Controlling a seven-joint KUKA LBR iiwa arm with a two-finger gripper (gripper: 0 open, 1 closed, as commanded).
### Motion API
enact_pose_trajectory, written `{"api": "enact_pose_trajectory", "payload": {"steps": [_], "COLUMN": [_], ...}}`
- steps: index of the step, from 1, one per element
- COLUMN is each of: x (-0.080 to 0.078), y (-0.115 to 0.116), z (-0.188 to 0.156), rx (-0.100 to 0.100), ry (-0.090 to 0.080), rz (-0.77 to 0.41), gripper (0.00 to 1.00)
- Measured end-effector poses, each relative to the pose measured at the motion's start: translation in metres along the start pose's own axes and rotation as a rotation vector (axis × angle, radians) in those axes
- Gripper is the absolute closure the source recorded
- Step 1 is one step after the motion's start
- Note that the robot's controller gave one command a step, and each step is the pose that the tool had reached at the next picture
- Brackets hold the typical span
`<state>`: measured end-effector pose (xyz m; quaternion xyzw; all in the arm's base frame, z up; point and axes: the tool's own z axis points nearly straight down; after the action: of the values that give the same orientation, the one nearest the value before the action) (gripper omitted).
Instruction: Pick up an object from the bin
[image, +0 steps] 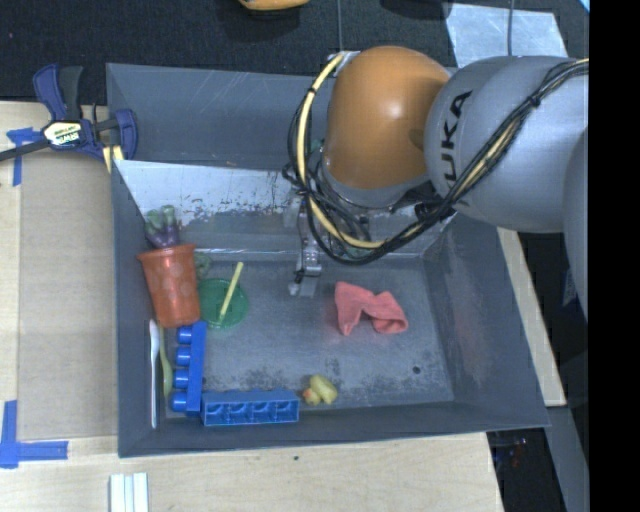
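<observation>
Gripper (306, 272) over bare floor of bin (470, 340), near mid back wall; open or closed: cannot tell. Pink crumpled cloth (368, 308) lies just beside it, toward right wall

A crumpled pink cloth (368, 308) lies on the bin (420, 362) floor, near centre.

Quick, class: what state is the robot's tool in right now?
Tool: cannot be told whether open or closed; it hangs just left of the pink cloth.
</observation>
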<state>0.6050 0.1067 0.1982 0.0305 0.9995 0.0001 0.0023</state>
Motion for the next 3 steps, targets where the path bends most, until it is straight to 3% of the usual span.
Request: {"api": "enact_pose_trajectory", "payload": {"steps": [1,2,3], "x": [0.021,0.032,0.031], "y": [-0.034,-0.066,-0.123], "z": [-0.030,-0.038,-0.031], "rx": [-0.001,0.000,-0.001], "ry": [0.005,-0.002,-0.004], "rz": [-0.002,0.105,0.033], "gripper": [0.00,0.00,0.00]}}
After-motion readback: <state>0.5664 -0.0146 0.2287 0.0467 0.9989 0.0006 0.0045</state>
